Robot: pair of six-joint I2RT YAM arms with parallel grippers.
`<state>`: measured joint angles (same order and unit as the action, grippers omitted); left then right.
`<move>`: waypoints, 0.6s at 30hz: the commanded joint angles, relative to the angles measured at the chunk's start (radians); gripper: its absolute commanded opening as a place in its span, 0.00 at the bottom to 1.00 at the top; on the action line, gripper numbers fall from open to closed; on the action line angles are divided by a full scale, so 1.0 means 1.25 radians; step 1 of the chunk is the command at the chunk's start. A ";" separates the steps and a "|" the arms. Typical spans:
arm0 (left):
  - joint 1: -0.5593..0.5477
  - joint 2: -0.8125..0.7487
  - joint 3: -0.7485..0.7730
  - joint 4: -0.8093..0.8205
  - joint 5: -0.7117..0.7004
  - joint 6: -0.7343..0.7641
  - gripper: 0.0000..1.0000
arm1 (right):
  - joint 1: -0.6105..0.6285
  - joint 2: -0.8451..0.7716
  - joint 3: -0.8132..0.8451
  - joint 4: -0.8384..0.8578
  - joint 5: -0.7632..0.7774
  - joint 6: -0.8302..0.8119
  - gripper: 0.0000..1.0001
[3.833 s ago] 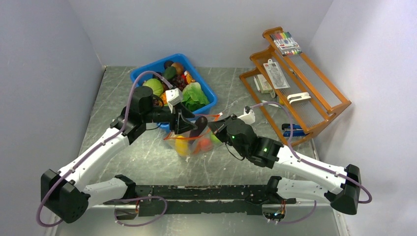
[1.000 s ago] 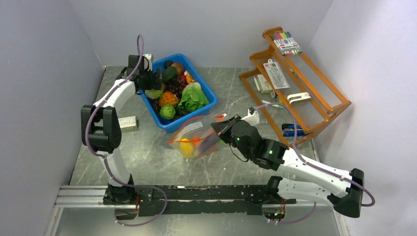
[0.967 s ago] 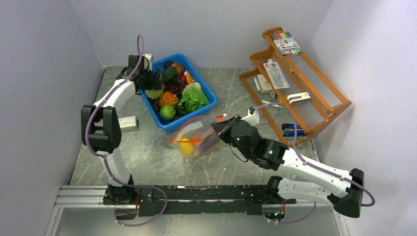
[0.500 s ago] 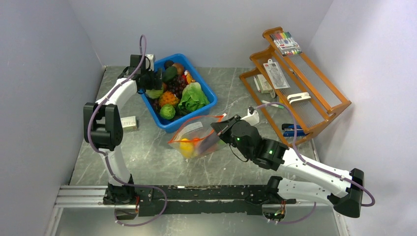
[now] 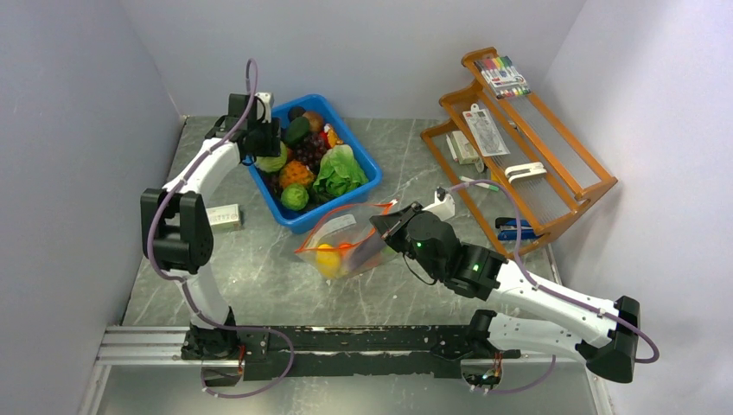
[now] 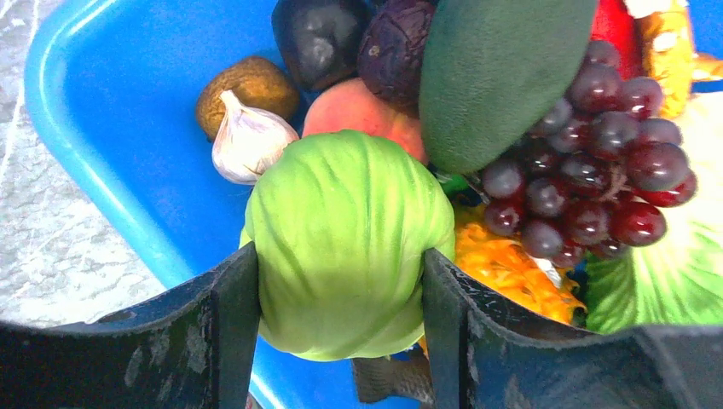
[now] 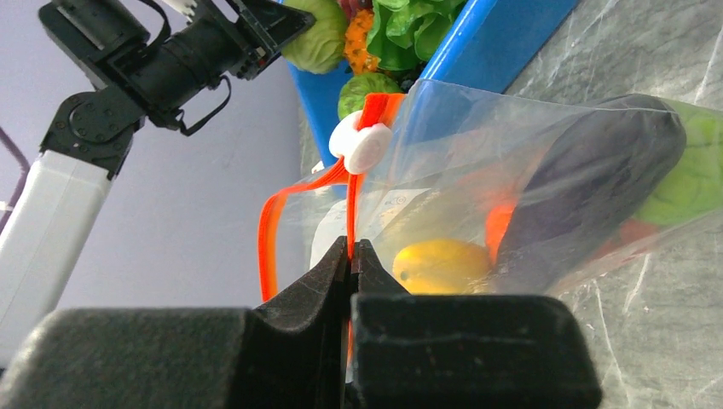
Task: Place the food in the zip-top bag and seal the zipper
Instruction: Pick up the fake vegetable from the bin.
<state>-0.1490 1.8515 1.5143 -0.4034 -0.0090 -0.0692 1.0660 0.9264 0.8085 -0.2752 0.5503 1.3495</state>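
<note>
Two tools are at work; the left tool (image 6: 341, 294), at eleven o'clock on the counter (image 5: 259, 277), is clamped on a green cabbage ball (image 6: 345, 221) over the blue bin (image 5: 373, 183); the right tool (image 7: 351, 254) is pinched tight on the zipper (image 7: 271, 223) of the zip-top bag (image 5: 339, 232), which lies mid-counter just beside the bin's near edge, mouth propped open. An eggplant (image 7: 588, 170) and a yellow piece (image 7: 439, 264) are already inside. The ball is round and slick, so it could squirt from the jaws in transit; it looks nearly as wide as the mouth, so it may snag the strip, tug it from the pinch, and let the floppy film collapse.
</note>
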 commanded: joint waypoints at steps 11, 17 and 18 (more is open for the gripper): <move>-0.026 -0.198 -0.037 -0.022 0.051 -0.035 0.40 | 0.000 0.011 -0.001 0.035 0.006 -0.017 0.00; -0.026 -0.293 -0.092 -0.020 0.154 -0.058 0.39 | 0.001 0.024 0.001 0.031 0.011 -0.020 0.00; -0.026 -0.311 -0.104 -0.022 0.181 -0.063 0.38 | 0.000 0.025 0.000 0.032 0.013 -0.019 0.00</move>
<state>-0.1757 1.5379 1.4254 -0.4343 0.0853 -0.1154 1.0660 0.9543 0.8085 -0.2539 0.5495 1.3338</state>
